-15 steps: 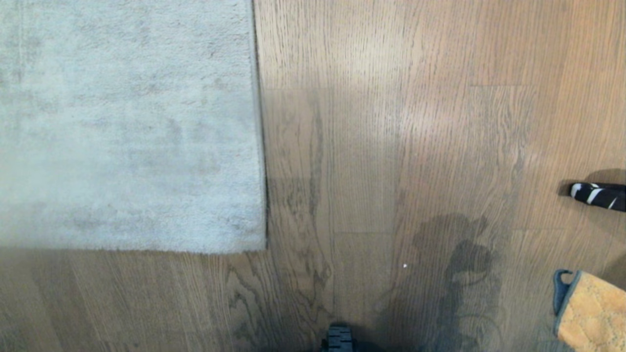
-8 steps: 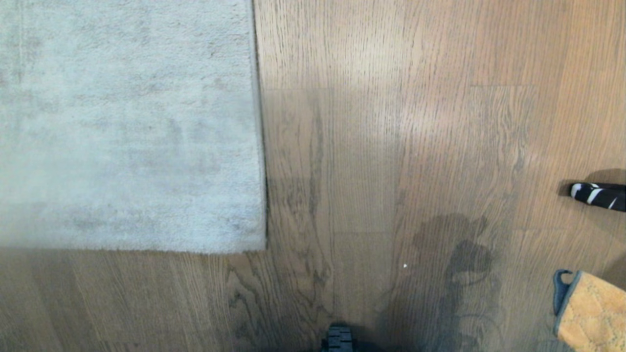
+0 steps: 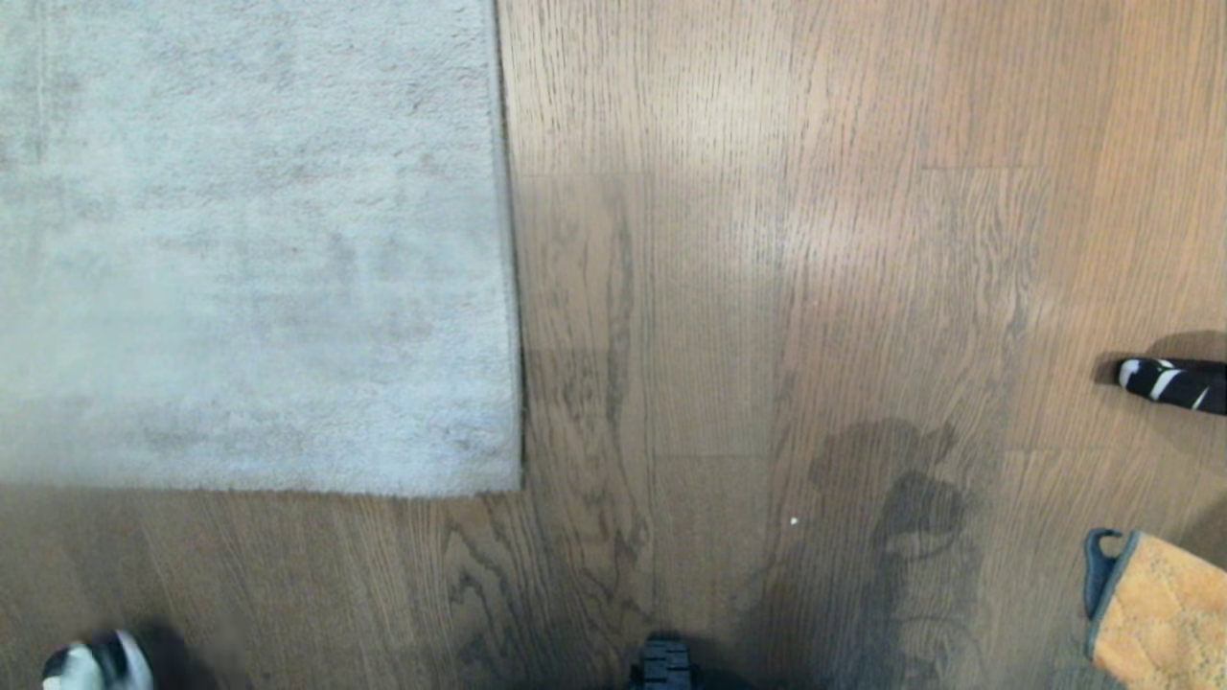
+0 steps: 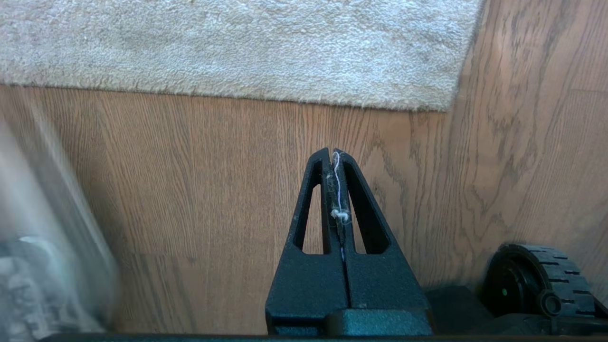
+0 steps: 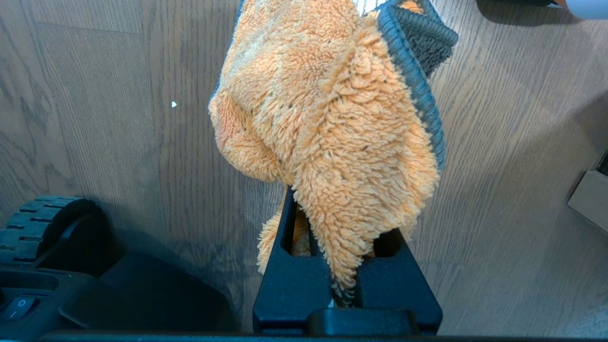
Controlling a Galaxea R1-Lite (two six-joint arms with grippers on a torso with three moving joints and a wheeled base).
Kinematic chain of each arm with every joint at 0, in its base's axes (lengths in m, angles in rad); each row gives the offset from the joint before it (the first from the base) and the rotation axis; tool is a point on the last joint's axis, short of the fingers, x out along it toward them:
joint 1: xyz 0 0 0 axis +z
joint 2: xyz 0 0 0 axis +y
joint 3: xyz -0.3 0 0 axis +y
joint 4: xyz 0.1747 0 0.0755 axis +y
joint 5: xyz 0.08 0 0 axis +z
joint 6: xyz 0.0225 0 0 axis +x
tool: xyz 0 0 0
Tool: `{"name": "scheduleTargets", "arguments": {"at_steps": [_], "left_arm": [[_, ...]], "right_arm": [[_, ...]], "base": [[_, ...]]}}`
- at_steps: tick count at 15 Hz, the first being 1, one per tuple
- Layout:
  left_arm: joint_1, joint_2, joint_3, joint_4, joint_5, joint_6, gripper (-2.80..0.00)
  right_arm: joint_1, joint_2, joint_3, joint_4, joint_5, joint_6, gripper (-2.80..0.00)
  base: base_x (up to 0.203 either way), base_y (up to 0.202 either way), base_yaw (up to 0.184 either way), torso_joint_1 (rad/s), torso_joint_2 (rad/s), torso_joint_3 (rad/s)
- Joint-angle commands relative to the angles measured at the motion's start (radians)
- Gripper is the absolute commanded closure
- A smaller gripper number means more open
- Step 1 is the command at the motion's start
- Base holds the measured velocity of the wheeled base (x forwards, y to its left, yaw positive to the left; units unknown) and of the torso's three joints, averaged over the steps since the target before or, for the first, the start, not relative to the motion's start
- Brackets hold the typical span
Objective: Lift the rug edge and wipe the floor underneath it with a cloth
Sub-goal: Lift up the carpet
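The rug edge [image 3: 513, 287] runs straight down the head view to a square corner, and the pale grey rug lies flat on the floor [image 3: 729, 287], with no part of it lifted. The brown-grey wood-grain planks border the rug on two sides of that corner.

The left gripper [image 4: 332, 159] hovers over bare floor just short of the rug's near border, its two black fingers pressed together with nothing between them but a few stray white fibres. The rug corner lies ahead of it and slightly to one side in the left wrist view. One of the base's black wheels [image 4: 536, 280] sits close beside this gripper.

The right gripper [image 5: 344, 247] is clamped on an orange fluffy cloth [image 5: 332, 123] with a dark grey-blue bound edge; the cloth bunches up over the fingertips and hides them. In the head view the same cloth shows well away from the rug corner, at the far right.

A black-and-white striped object [image 3: 1174, 381] lies on the floor beyond the cloth, also far from the rug. A blurred black-and-white shape [image 3: 91, 663] sits on the floor below the rug's near border; it is too smeared to identify.
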Motion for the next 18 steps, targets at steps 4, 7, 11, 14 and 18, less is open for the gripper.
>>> {"name": "scheduleTargets", "arguments": {"at_steps": [4,7,11,14,18], "left_arm": [[0.0,0.0,0.0,0.0,0.002,-0.002,0.0],[0.0,0.0,0.0,0.0,0.0,-0.004,0.0],[0.0,0.0,-0.002,0.004,0.0,-0.004,0.0],[0.0,0.0,-0.002,0.006,-0.001,-0.004,0.0],[0.0,0.0,-0.008,0.023,-0.009,-0.004,0.0]], "right_arm": [[0.001,0.002,0.0,0.0,0.0,-0.001,0.0],[0.0,0.002,0.0,0.0,0.0,-0.001,0.0],[0.0,0.002,0.0,0.0,0.0,-0.001,0.0],[0.0,0.002,0.0,0.0,0.0,-0.001,0.0],[0.0,0.002,0.0,0.0,-0.001,-0.001,0.0]], "base": [[0.0,0.0,0.0,0.0,0.0,0.0],[0.0,0.0,0.0,0.0,0.0,0.0],[0.0,0.0,0.0,0.0,0.0,0.0],[0.0,0.0,0.0,0.0,0.0,0.0],[0.0,0.0,0.0,0.0,0.0,0.0]]}}
